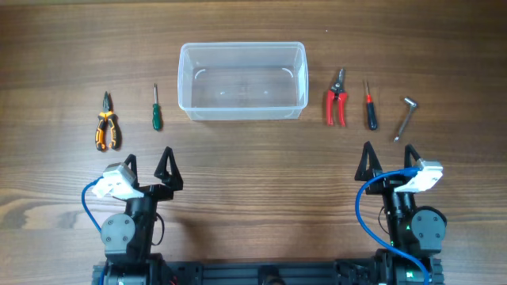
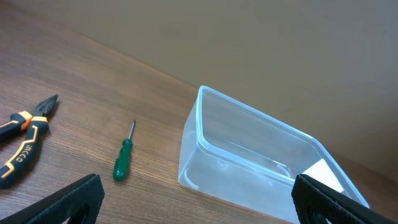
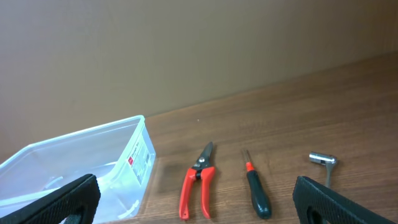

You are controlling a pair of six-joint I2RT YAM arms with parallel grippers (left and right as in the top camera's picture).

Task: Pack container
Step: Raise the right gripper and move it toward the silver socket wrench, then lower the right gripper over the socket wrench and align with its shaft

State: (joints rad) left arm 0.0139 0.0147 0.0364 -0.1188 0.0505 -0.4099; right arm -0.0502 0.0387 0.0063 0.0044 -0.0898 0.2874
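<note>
The clear plastic container (image 1: 242, 81) stands empty at the table's far middle; it also shows in the left wrist view (image 2: 261, 155) and the right wrist view (image 3: 81, 165). Left of it lie orange-handled pliers (image 1: 108, 123) and a green screwdriver (image 1: 156, 109). Right of it lie red-handled shears (image 1: 336, 100), a black-and-red screwdriver (image 1: 369, 108) and a metal socket wrench (image 1: 405, 117). My left gripper (image 1: 147, 164) is open and empty near the front left. My right gripper (image 1: 389, 158) is open and empty near the front right.
The wooden table (image 1: 253, 174) carries everything. A plain wall rises behind the table's far edge in both wrist views. Blue cables loop beside each arm base at the front.
</note>
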